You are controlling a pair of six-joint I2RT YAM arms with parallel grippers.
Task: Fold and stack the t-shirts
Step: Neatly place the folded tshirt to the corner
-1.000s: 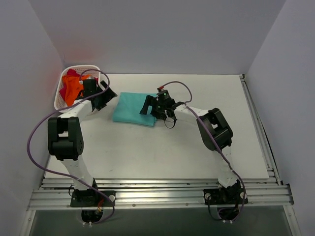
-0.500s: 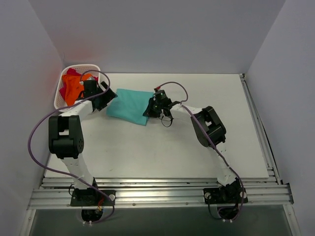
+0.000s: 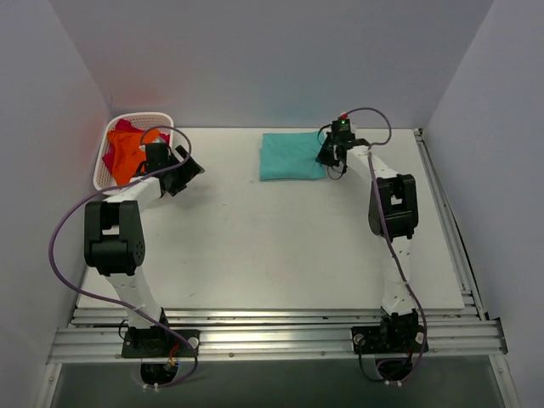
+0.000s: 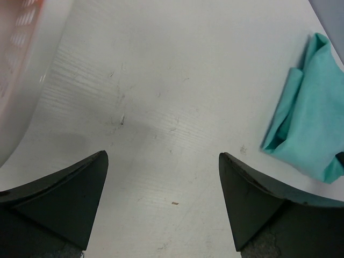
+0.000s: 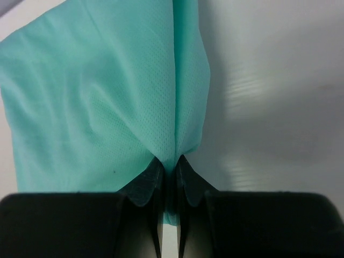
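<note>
Upper left, the orange t-shirt (image 3: 129, 155) and magenta t-shirt (image 3: 123, 127) lie bunched in the basket (image 3: 101, 174), partly hidden by the left arm (image 3: 110, 234). The left hand (image 3: 183, 167) hangs spread and empty. At upper right of centre, the right hand (image 5: 170, 164) pinches the edge of the folded teal t-shirt (image 3: 291, 155), which lies on the surface (image 3: 272, 246).

A white table (image 3: 280, 255) filled the centre of the top view. A pale grey back wall (image 3: 272, 59) closed the upper frame, flanked by a left wall (image 3: 38, 187) and a right wall (image 3: 510, 170). Aluminium rails (image 3: 272, 336) ran along the lower table edge, and a side rail (image 3: 444, 221) along its right edge. Lighting was even. Faint scuffs (image 4: 121, 115) marked the tabletop.
</note>
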